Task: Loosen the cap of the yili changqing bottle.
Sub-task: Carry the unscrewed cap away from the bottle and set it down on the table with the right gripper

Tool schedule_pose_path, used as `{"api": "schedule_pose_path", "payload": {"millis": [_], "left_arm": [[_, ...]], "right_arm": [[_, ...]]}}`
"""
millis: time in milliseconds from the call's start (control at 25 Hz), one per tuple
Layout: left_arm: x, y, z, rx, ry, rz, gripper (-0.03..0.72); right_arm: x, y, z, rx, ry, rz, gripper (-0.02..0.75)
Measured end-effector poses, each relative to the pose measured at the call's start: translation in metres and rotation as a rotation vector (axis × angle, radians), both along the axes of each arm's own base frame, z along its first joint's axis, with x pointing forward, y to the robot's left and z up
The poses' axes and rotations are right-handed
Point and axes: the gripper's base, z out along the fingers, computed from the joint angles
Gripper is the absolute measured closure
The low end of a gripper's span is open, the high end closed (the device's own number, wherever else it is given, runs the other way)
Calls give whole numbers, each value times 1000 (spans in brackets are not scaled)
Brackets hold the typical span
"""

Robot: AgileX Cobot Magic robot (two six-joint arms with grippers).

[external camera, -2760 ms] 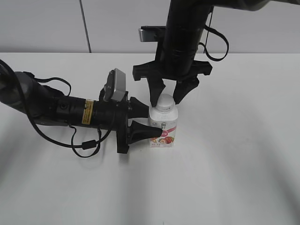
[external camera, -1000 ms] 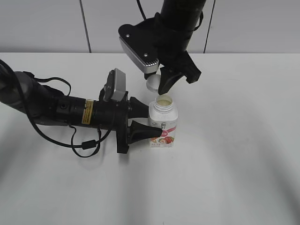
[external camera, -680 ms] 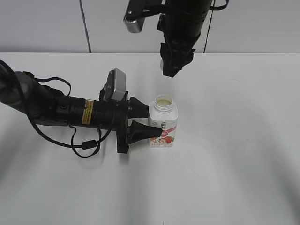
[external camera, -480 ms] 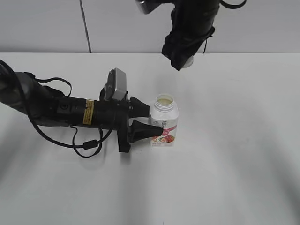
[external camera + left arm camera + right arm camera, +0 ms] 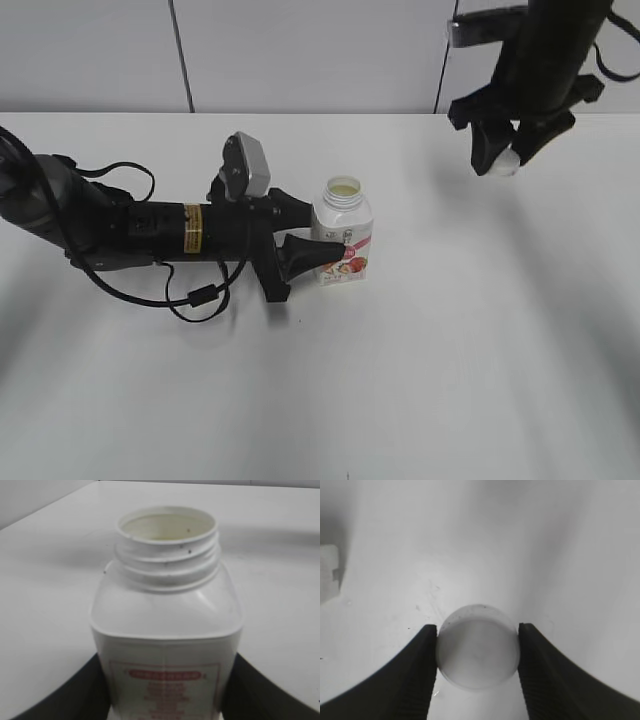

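The yili changqing bottle stands upright on the white table, neck open, pink-red label facing front. My left gripper is shut on its body from the left; the left wrist view shows the bottle between the black fingers, threaded neck bare. My right gripper is raised at the upper right, well away from the bottle, and shut on the white cap. The right wrist view shows the cap pinched between both fingers above the table.
The left arm and its cable lie across the table's left half. A grey wall panel runs behind the table's far edge. A pale object shows at the left edge of the right wrist view.
The right gripper took the cap off the bottle, lifted it and carried it to the right. The bottle and left gripper shifted slightly to the left and back.
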Motion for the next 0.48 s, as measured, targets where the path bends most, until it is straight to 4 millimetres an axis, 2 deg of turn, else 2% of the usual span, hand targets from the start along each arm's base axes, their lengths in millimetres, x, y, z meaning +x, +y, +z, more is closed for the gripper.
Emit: {"api": "schedule_pose_path", "payload": {"millis": [160, 400, 480], "left_arm": [[1, 0, 0, -3, -1, 8, 305], [1, 0, 0, -3, -1, 12, 305], [1, 0, 0, -3, -1, 13, 306]], "right_arm": [[-5, -12, -37, 59, 14, -67, 347], [-15, -12, -92, 113, -2, -134, 347], [-15, -11, -104, 114, 4, -144, 347]]}}
